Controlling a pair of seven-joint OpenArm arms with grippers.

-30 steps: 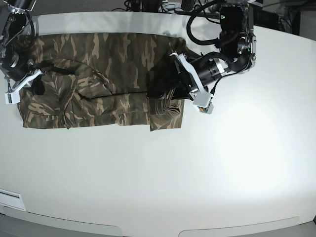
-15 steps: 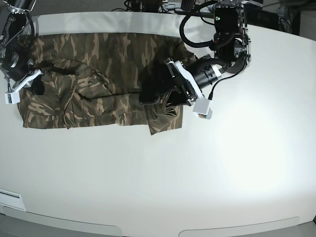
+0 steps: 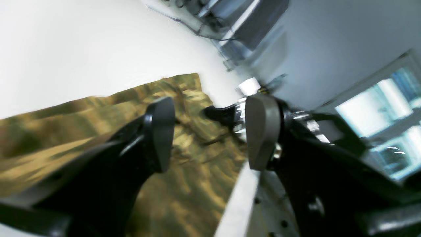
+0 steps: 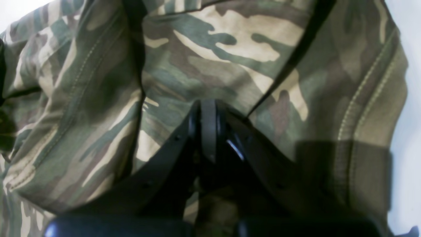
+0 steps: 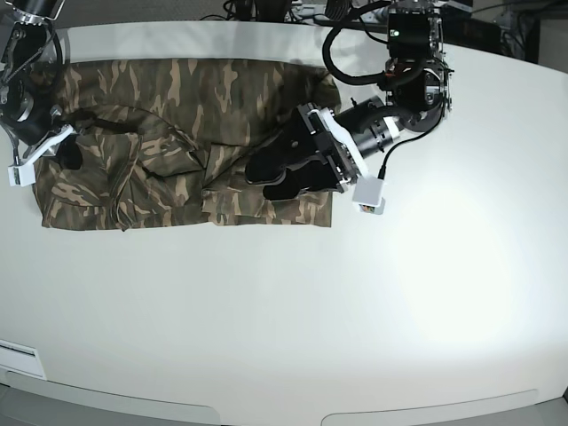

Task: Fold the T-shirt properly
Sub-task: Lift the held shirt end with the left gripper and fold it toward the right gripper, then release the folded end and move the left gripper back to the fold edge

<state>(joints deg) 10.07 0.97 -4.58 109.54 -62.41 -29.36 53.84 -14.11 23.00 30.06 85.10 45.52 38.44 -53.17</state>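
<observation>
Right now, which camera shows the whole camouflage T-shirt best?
The base view: the T-shirt lies spread across the table, edges visible. The right wrist view shows only close-up folds; the left wrist view a blurred corner.

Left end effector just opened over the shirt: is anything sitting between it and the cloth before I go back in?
Nothing visible. The left end effector hangs open right over the T-shirt, with only shirt and bare table beneath. The right end effector is far across the shirt, shut above the cloth.
</observation>
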